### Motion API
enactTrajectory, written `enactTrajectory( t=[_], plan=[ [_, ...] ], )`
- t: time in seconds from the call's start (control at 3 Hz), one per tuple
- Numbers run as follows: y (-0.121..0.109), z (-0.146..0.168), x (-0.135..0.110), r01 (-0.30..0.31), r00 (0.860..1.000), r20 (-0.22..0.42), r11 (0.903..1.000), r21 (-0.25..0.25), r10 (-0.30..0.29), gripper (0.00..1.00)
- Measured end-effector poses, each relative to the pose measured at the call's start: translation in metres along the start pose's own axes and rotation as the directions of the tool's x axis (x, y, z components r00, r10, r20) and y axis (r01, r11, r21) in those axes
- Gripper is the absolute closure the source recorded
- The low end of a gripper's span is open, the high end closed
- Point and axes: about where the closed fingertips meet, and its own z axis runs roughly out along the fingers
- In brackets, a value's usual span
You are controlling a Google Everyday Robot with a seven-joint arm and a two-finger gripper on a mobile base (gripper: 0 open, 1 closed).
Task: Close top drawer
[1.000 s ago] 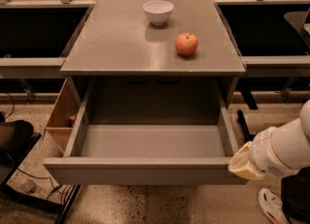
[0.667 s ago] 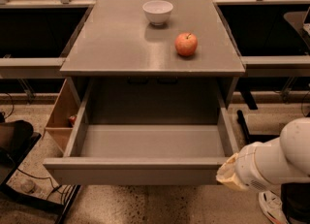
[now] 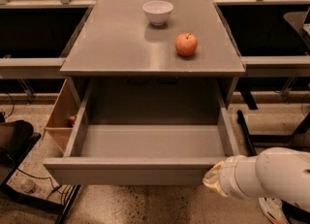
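One drawer is out: the top drawer (image 3: 145,143) is pulled far out from under the grey cabinet top (image 3: 116,48), front edge at 6 o'clock, inside bare. The space behind it in the cabinet is open along both side walls. A white arm (image 3: 276,174) enters from 4 o'clock. The gripper (image 3: 213,178) is at the right end of the drawer front, touching or just beside it; open or closed, cannot tell. A tan wooden box (image 3: 60,116) sits against the drawer's left wall at 9 o'clock, with a small red item (image 3: 72,119) inside. On top at 12 o'clock is a white bowl (image 3: 157,12), with an apple (image 3: 186,44) at its 4 o'clock, apart.
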Motion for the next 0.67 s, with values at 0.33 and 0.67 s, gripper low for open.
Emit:
enactTrajectory(
  t=[0.33,0.67],
  plan=[
    [0.000,0.000,0.000,0.000,1.000,0.000,1.0000,0.000,0.000,1.00],
    [0.006,0.020,-0.007,-0.016,0.999,0.038,0.9997,-0.019,0.017,1.00]
  ],
)
